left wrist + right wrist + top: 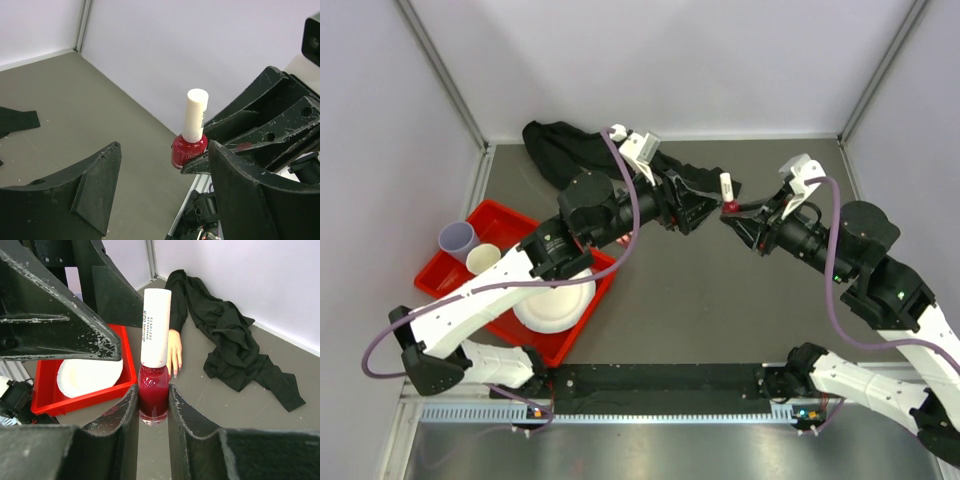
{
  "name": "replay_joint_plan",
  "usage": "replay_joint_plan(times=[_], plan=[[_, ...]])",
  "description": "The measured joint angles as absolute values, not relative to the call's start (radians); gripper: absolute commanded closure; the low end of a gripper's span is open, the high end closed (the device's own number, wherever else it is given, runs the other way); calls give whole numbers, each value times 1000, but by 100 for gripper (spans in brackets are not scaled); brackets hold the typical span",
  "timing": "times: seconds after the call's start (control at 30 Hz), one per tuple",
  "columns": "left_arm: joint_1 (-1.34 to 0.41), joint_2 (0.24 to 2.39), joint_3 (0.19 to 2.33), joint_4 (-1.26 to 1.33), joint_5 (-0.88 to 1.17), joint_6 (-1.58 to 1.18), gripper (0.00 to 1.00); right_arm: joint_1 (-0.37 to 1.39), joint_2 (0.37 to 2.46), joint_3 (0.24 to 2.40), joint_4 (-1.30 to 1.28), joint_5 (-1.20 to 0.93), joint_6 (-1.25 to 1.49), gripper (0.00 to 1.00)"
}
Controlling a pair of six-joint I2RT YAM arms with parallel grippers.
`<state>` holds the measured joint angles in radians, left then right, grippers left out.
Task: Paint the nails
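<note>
My right gripper is shut on a small red polish bottle, held upright above the table, its white cap on. The same bottle shows in the left wrist view, just beyond my left gripper, which is open and close beside the cap without touching it. From above, the two grippers meet mid-table: left gripper, right gripper. The pale mannequin hand lies flat behind the bottle, its small nails pointing toward me, in a black sleeve. From above, my left arm hides the hand.
A red tray at the left holds a white plate and two cups. The black sleeve fabric spreads along the back of the table. White walls close in the sides and back.
</note>
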<state>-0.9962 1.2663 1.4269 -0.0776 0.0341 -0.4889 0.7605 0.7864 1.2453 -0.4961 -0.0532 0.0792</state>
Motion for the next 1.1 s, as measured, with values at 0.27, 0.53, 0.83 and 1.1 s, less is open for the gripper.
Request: replay_joint_plan(times=[0.27, 0.53, 0.83, 1.1], plan=[[-997, 1340, 1493, -26, 48, -496, 26, 760, 786, 1245, -496, -56, 79, 100], [-997, 1389, 1525, -5, 97, -501, 87, 760, 784, 1245, -501, -68, 79, 100], [-988, 1388, 1511, 105, 354, -496, 100, 757, 733, 1242, -501, -166, 83, 100], [-974, 1371, 1279, 744, 746, -746, 100, 756, 647, 1195, -418, -490, 219, 100]])
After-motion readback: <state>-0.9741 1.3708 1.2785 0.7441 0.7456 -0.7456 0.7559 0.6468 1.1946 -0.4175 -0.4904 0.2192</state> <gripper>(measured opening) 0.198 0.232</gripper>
